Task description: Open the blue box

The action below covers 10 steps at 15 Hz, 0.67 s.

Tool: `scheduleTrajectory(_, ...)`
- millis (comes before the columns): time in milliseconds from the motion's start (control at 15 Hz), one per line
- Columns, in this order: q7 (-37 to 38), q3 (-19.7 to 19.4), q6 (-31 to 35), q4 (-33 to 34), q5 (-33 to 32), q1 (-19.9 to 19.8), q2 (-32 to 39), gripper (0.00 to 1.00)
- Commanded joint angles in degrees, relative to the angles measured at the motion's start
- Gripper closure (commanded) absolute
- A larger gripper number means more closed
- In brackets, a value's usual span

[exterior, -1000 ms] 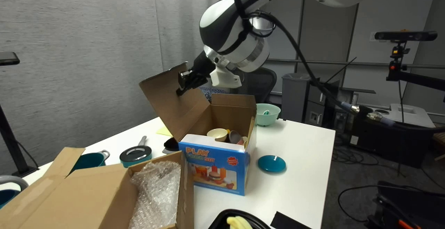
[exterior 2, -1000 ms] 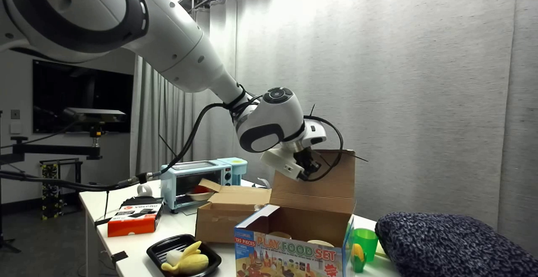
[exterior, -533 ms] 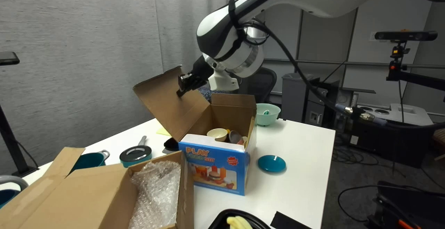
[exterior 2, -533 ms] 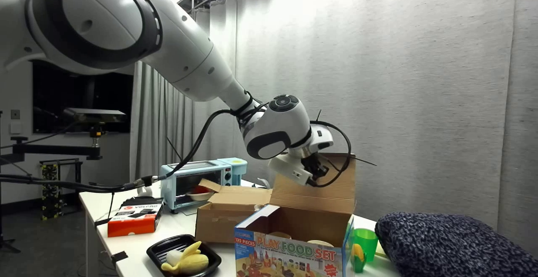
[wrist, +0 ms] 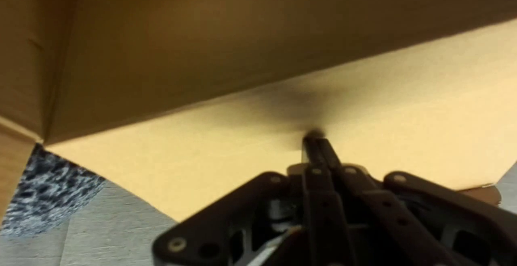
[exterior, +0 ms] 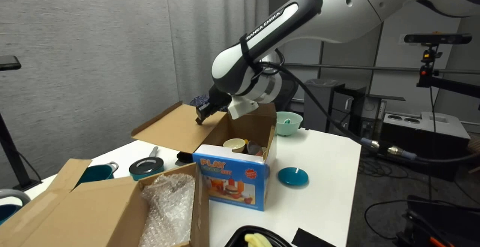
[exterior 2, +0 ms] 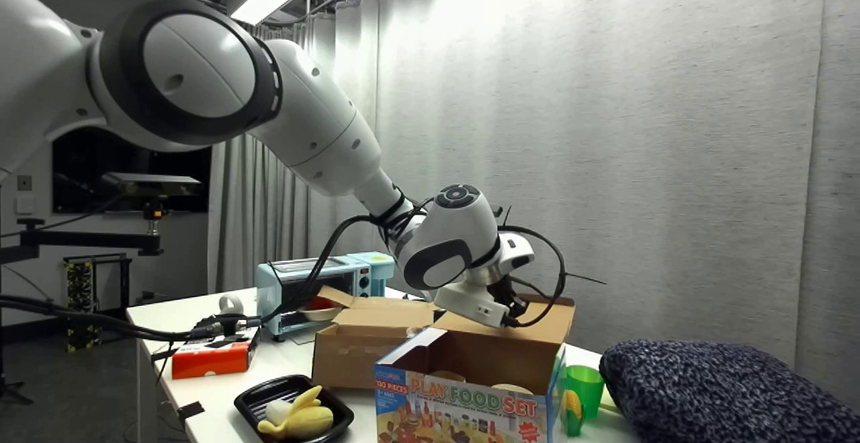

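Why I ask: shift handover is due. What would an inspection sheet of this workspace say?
Surface: white tabletop, with teal plate and mint bowl
Job's things: blue Play Food Set box open, flap folded outward, cream bowl inside
Clutter: brown carton with bubble wrap, black tray holding toy banana
Pincer: shut, at the flap's inner face; contact unclear
Cables: black cable strapped to robot arm; floor cords
Surroundings: grey curtain, speckled cushion, mounted camera

The blue box (exterior: 232, 181) has smooth printed cardboard outside and a matt, bare flap (exterior: 178, 125), the carton (exterior: 93, 209) is plain matt cardboard, the bubble wrap (exterior: 170, 202) crinkled, shiny plastic, the plate (exterior: 293, 176) glossy, the tabletop (exterior: 326, 157) smooth, the curtain (exterior 2: 605, 127) textured cloth, the cushion (exterior 2: 712, 389) fleecy, and the fingers (wrist: 312, 152) matt-looking.
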Motion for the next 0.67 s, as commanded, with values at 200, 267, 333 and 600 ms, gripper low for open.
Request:
scheduleTrajectory(200,10.9,0.1,-4.3,3.7,-16.9,-0.4,2.5,1.0)
scheduleTrajectory(267,12.5,0.6,-5.3,4.0,-18.8,-0.7,1.7,1.0)
scheduleTrajectory(333,13.6,1.4,-6.2,4.5,-20.3,-1.3,0.9,1.0)
scheduleTrajectory(600,15.3,3.3,-13.1,7.4,-23.0,-2.7,-2.3,1.0)
